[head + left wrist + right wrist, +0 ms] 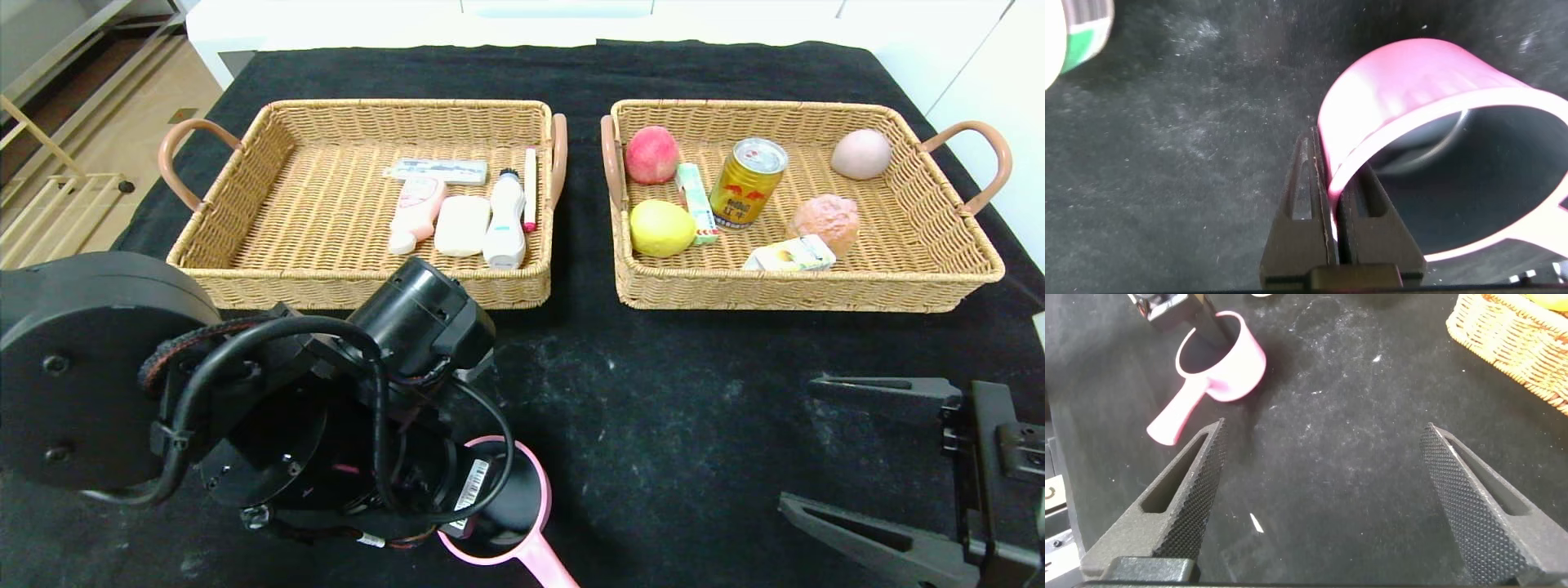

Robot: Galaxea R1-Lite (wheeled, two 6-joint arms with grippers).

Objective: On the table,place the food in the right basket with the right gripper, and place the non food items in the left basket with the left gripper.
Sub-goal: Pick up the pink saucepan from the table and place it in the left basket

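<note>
A pink cup (532, 488) with a long handle sits on the black cloth near the front, under my left arm (326, 408). In the left wrist view my left gripper (1333, 163) is shut on the cup's (1413, 90) rim, with one finger inside and one outside. The right wrist view shows the same cup (1225, 363) farther off. My right gripper (804, 441) hangs open at the front right with only bare cloth between its fingers (1192, 490). The left basket (367, 286) holds several non-food items. The right basket (800, 298) holds fruit, a can and several packets.
Both baskets stand side by side at the far half of the table, with a narrow gap between them. A white and green thing (1078, 33) shows at the edge of the left wrist view. A corner of the right basket (1511, 343) shows in the right wrist view.
</note>
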